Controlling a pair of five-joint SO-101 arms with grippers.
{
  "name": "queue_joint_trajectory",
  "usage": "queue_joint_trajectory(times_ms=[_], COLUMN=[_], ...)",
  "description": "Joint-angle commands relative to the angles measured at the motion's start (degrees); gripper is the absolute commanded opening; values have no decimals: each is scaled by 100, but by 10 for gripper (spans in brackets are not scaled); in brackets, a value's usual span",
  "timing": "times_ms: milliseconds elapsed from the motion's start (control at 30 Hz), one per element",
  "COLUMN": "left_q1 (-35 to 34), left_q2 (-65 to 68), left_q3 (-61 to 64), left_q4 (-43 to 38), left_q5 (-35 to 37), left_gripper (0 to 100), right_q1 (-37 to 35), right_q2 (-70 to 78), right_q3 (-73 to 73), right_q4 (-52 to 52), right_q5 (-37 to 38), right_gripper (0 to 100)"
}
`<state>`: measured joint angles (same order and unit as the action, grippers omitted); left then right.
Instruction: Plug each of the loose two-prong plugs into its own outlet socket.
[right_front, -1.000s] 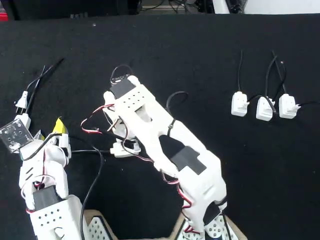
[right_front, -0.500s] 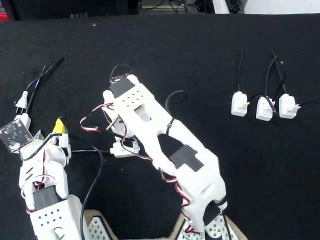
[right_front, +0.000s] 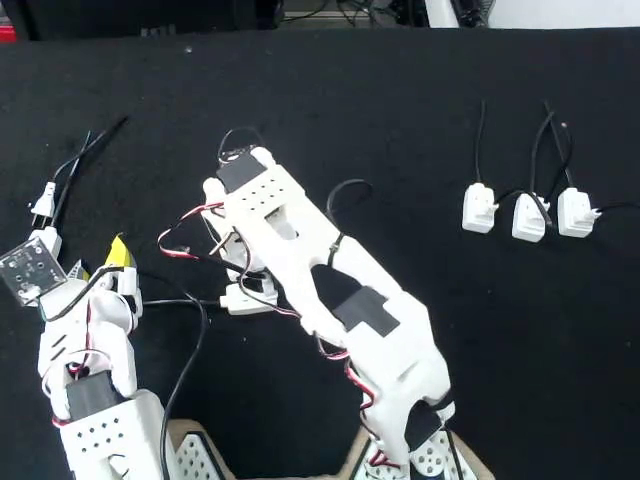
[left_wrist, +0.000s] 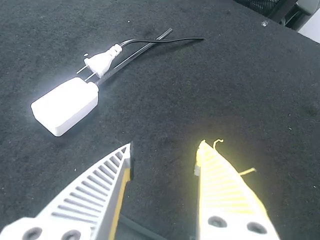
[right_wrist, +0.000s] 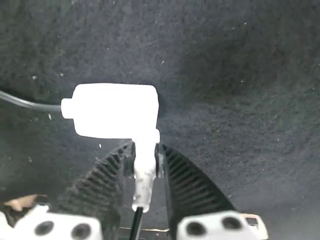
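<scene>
Black cloth covers the desk. A little left of the desk's middle, a white plug (right_wrist: 145, 170) touches the side of a white outlet socket (right_wrist: 115, 110); I cannot tell if its prongs are inside. The right gripper (right_wrist: 145, 149) is clamped on this plug. Near the left edge a second plug (left_wrist: 100, 62) lies loose, just beside another socket (left_wrist: 65, 106). The left gripper (left_wrist: 164, 150) hovers near them with its fingers apart. Three more sockets (right_front: 529, 217) lie in a row near the right edge.
</scene>
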<state>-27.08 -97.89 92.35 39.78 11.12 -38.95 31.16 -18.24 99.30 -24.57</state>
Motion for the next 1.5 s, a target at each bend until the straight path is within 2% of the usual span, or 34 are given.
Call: queue_joint_trajectory(times_ms=[0, 1467], left_q1=[-57, -92], left_q2=[-35, -35], left_q3=[-66, -66], left_q4=[-123, -123], left_q5=[-18, -18], left_gripper=[209, 209], right_q1=[-79, -62], right_q2=[48, 57], right_q3=[-207, -215], right_q4=[185, -176], right_q5=[-273, -316], right_gripper=[11, 11])
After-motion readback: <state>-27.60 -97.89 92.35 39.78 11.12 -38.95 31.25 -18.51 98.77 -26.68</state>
